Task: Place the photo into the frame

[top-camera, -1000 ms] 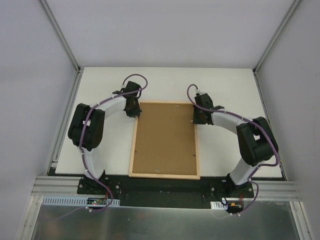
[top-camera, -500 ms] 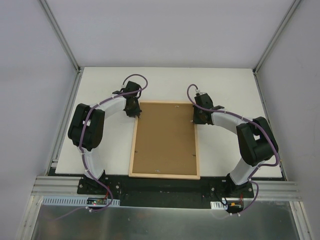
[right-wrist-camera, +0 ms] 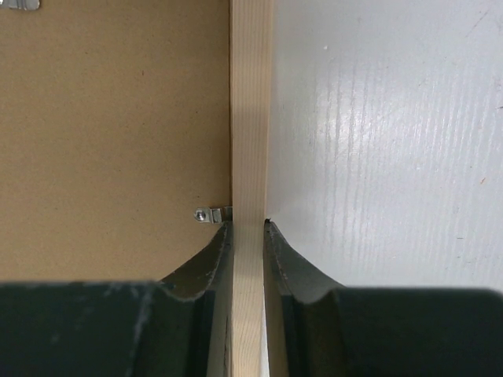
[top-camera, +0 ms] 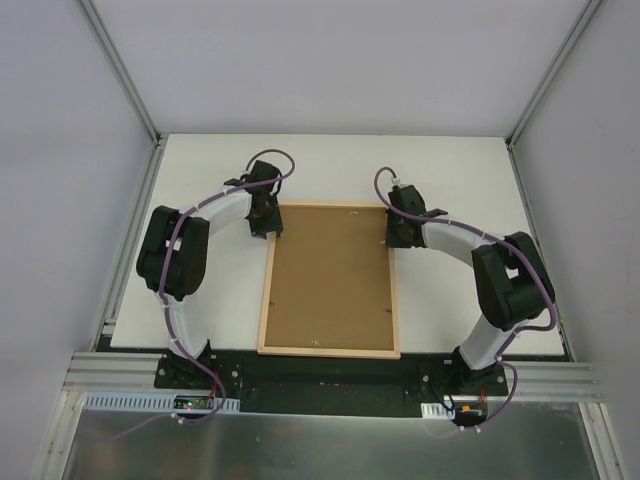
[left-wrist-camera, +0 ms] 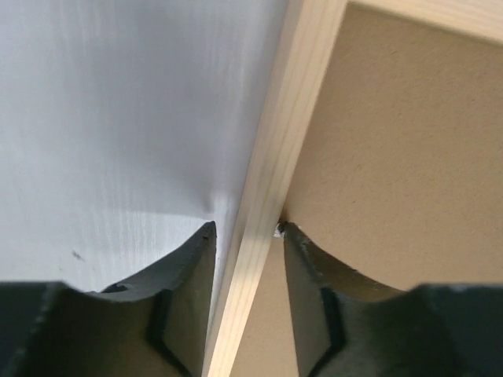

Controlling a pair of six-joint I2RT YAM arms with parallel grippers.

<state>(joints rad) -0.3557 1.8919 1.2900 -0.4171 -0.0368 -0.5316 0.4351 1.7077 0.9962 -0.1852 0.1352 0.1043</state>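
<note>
The light wood frame (top-camera: 330,351) lies back-up in the middle of the table, with a brown backing board (top-camera: 330,275) filling it. The photo is hidden. My left gripper (top-camera: 266,228) sits at the frame's far left corner. In the left wrist view its jaws (left-wrist-camera: 245,228) stand open astride the left rail (left-wrist-camera: 291,118), with a gap on the outer side. My right gripper (top-camera: 397,238) is at the right rail near the far corner. In the right wrist view it (right-wrist-camera: 247,224) is shut on that rail (right-wrist-camera: 250,118).
A small metal clip (right-wrist-camera: 211,214) lies on the backing board just inside the right rail, by my right inner finger. The white tabletop (top-camera: 200,180) runs to walls on three sides, and a black base rail (top-camera: 320,375) runs under the frame's near edge.
My left gripper's jaws have spread apart off the frame's left rail. The right gripper and the frame have not moved.
</note>
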